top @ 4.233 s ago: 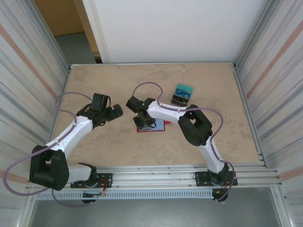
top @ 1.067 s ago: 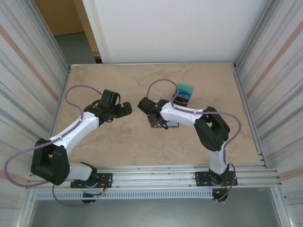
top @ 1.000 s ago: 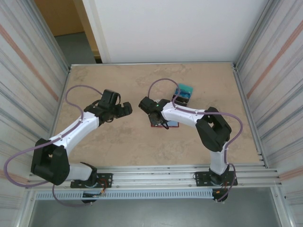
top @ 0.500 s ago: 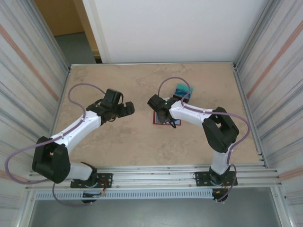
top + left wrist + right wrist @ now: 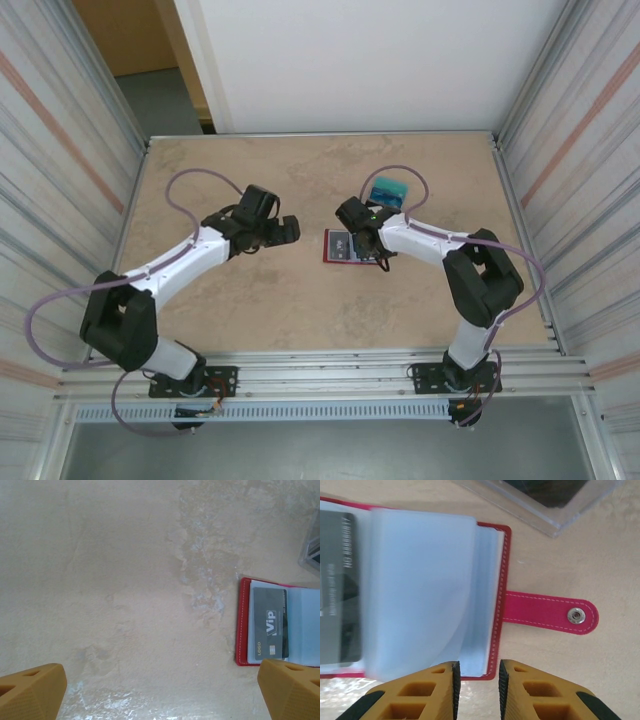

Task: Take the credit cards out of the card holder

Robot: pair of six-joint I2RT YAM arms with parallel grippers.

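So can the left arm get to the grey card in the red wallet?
Probably yes. The left gripper is open, and bare table lies between it and the card holder. The grey card sits on the side nearest it, while the right gripper is by the holder's other side.

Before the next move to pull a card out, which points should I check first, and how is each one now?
1. Card holder lies open on the table: ok.
2. Dark card sits in a pocket, not yet taken out: ok.
3. Left gripper wide open, apart from the holder: ok.
4. Right gripper at the edge beside the strap, jaws narrowly apart, nothing between: ok.
5. Pale pockets near the strap are empty: cannot tell.
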